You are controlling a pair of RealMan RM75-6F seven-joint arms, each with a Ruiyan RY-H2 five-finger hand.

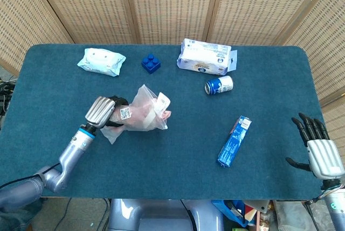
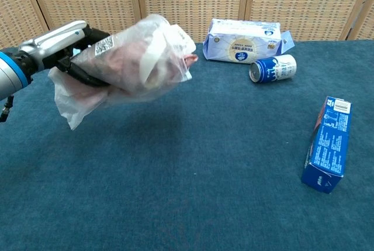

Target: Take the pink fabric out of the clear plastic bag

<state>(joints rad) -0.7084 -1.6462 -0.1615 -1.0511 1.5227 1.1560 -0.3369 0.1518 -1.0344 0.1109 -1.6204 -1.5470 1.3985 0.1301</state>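
My left hand (image 1: 104, 112) (image 2: 64, 43) grips the clear plastic bag (image 1: 141, 113) (image 2: 131, 58) and holds it up off the table. Pink fabric (image 2: 120, 61) shows through the bag, and a bit of it pokes out of the open right end (image 2: 190, 59). A white label with a code (image 1: 125, 113) sits on the bag near my fingers. My right hand (image 1: 315, 147) hovers open past the table's front right corner, far from the bag; only the head view shows it.
A blue box (image 1: 233, 141) (image 2: 327, 144) lies at the right. At the back are a blue can (image 1: 218, 85) (image 2: 272, 68), a white packet (image 1: 205, 57) (image 2: 244, 40), a blue brick (image 1: 151, 62) and a wipes pack (image 1: 101, 61). The blue cloth table (image 1: 178, 150) spreads beneath.
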